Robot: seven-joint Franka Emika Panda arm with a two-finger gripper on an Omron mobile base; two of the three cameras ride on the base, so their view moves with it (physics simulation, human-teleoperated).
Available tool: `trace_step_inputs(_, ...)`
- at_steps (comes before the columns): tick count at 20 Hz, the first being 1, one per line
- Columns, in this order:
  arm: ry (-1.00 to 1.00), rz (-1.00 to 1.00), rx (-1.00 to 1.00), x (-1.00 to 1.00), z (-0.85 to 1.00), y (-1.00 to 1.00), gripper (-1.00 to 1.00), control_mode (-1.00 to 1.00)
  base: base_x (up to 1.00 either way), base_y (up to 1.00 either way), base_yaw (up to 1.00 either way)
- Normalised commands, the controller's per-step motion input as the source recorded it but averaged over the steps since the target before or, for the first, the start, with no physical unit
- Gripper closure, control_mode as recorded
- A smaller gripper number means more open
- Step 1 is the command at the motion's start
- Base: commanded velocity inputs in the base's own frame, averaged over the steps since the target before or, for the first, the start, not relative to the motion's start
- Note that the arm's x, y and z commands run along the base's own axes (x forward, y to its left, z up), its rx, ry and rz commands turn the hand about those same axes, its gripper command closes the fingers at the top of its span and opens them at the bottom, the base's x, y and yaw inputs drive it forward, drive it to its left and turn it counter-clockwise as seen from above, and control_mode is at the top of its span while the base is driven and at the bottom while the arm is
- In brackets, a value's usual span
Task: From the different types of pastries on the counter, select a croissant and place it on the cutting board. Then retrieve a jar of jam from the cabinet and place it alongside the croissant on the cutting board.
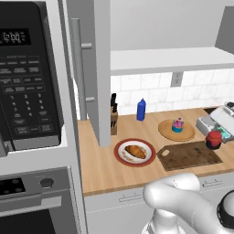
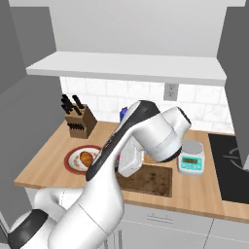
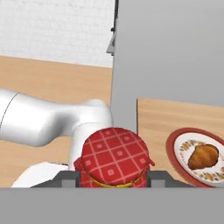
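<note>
Fingers (image 3: 68, 177) press in on either side of the jar (image 3: 114, 157), closed on it just under its red checked lid, so the jam step is in hand. The croissant (image 3: 202, 156) lies on the red-rimmed plate (image 3: 173, 144), not on the board (image 1: 192, 155), so by the look of things the first step is not yet done.

The left base view puts the jar at the board's far right corner, well apart from the croissant. Whether it rests on the wood or hangs just above it I cannot tell. The next move probably calls for setting it down upright on bare board, leaving room on the left for the croissant, then letting go without tipping it.

The left base view also shows the whole layout: the plate just left of the board, the cupcake (image 1: 177, 124) on a round wooden plate beyond it, and the open cabinet door (image 1: 103, 68) at the left. In the right base view the arm hides much of the board, but a scale (image 2: 191, 163) on the tabletop (image 2: 204, 189) to its right is plain. The hand view alone shows the grip.
</note>
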Motion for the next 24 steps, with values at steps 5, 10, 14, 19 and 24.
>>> trace_step_inputs(5,0.00,0.00,0.00,0.40,-0.24,-0.54,1.00,-1.00,0.00,0.00,0.00)
trace_step_inputs(10,0.00,0.00,0.00,0.48,-0.15,-0.44,1.00,-1.00,0.00,0.00,0.00)
trace_step_inputs(14,0.00,-0.01,-0.01,0.32,-0.12,-0.43,1.00,-1.00,0.00,0.00,0.00)
trace_step_inputs(19,0.00,-0.05,0.00,0.20,-0.06,-0.38,1.00,-1.00,0.00,0.00,0.00)
trace_step_inputs(24,0.00,-0.13,0.00,0.06,0.00,-0.28,1.00,-1.00,0.00,0.00,0.00)
